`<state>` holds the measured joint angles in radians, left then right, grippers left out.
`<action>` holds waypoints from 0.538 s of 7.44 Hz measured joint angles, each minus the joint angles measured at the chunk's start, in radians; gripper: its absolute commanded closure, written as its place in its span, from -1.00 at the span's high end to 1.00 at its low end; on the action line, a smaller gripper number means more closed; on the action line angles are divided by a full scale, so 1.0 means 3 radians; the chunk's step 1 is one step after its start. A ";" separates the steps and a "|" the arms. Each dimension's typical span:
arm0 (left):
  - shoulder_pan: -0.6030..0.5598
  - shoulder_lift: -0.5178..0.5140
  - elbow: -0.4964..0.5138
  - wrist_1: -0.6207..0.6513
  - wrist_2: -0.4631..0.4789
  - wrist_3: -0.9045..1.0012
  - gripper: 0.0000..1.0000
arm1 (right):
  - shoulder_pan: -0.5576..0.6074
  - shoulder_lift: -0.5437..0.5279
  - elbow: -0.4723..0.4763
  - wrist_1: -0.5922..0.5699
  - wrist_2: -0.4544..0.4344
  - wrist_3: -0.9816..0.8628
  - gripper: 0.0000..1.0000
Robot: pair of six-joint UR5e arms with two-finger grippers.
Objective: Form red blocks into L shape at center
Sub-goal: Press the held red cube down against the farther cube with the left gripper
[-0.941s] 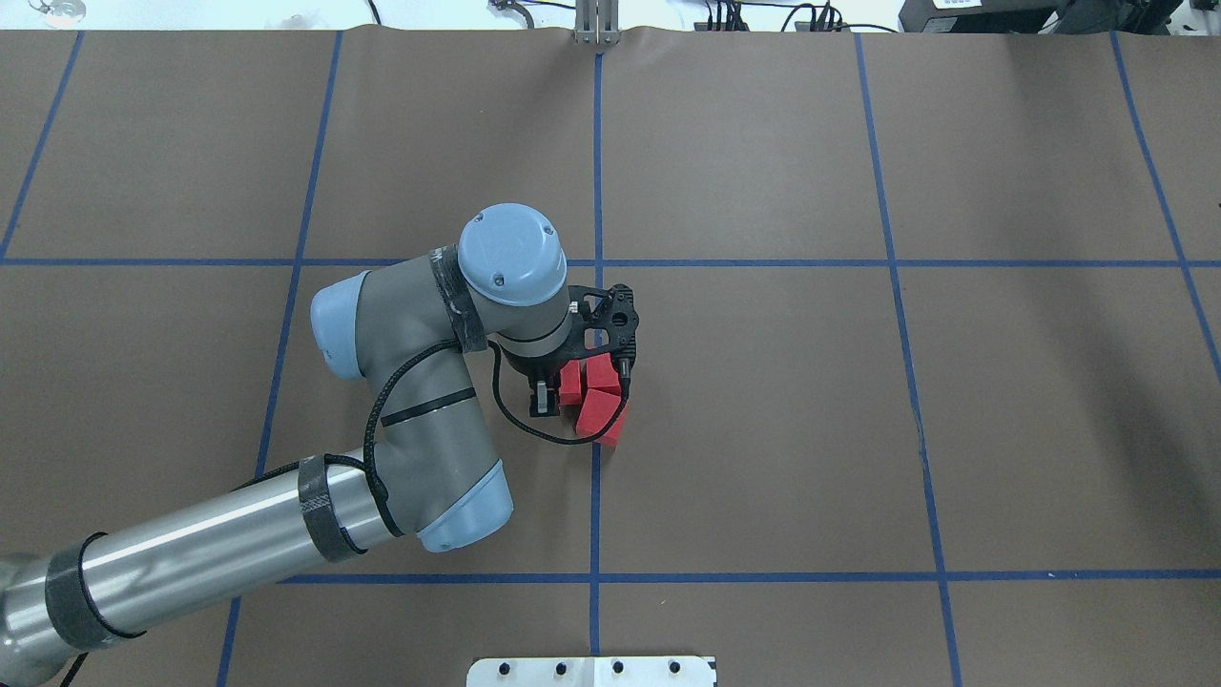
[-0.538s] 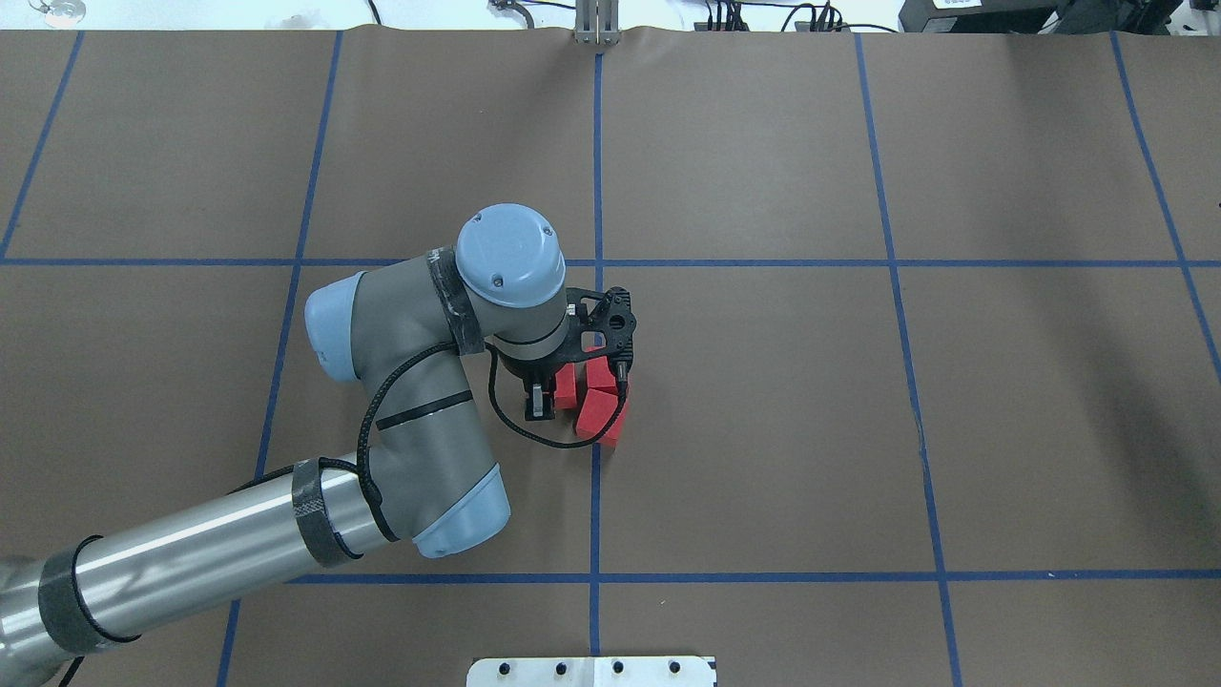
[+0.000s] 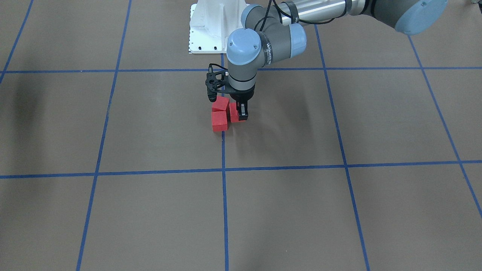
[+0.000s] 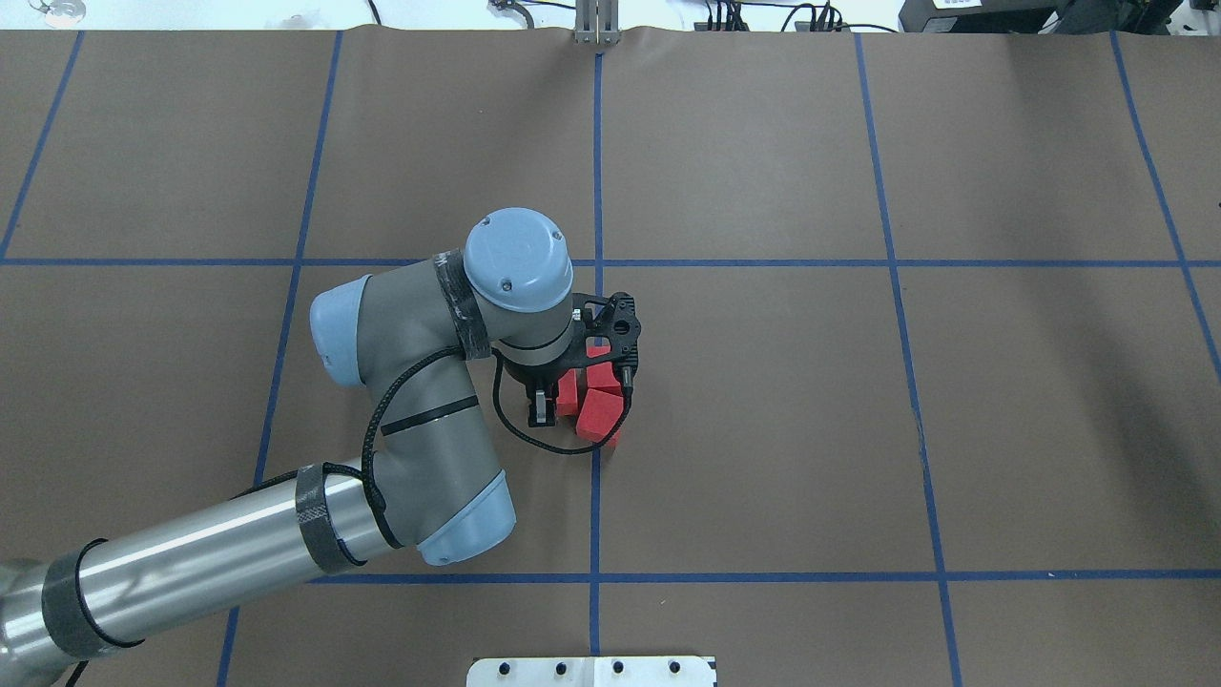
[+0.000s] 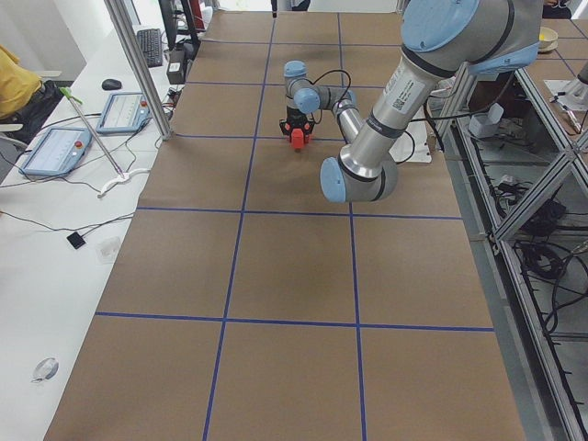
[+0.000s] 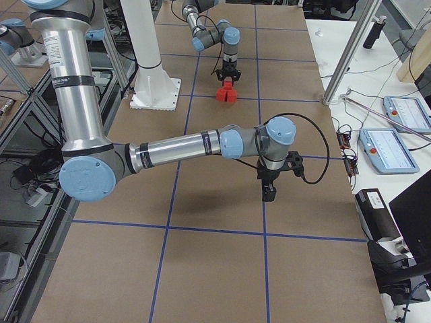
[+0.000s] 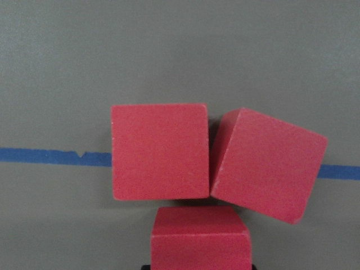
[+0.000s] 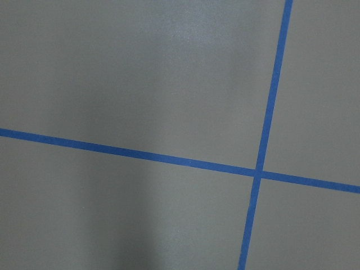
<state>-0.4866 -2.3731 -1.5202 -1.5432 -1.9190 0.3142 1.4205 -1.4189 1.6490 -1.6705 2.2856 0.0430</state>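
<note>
Between the fingers of the left gripper (image 3: 236, 112) sits the third block (image 7: 201, 239), one finger (image 3: 243, 110) against its side; the jaws are narrow, but whether they clamp it I cannot tell; just ahead, touching each other on the center line (image 7: 50, 156), lie a square block (image 7: 160, 152) and a skewed block (image 7: 269, 164); pushing forward could twist the skewed block further or knock both off the line; letting go crooked would likely leave a ragged L.
</note>
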 measured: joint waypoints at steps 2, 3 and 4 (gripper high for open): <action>0.0028 -0.0001 -0.0008 0.0029 0.0000 -0.0010 -0.07 | 0.0000 0.0000 0.0000 0.0000 0.0000 0.0000 0.99; 0.0073 -0.0007 -0.0011 0.0057 0.0000 -0.0038 -0.07 | 0.0000 0.0000 0.0000 0.0000 0.0000 0.0000 0.99; 0.0124 -0.0012 -0.0013 0.0072 0.0000 -0.0080 -0.07 | 0.0000 0.0000 0.0000 0.0000 0.0000 0.0000 0.99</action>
<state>-0.4494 -2.3766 -1.5241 -1.5215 -1.9190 0.2902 1.4205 -1.4189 1.6490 -1.6705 2.2856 0.0429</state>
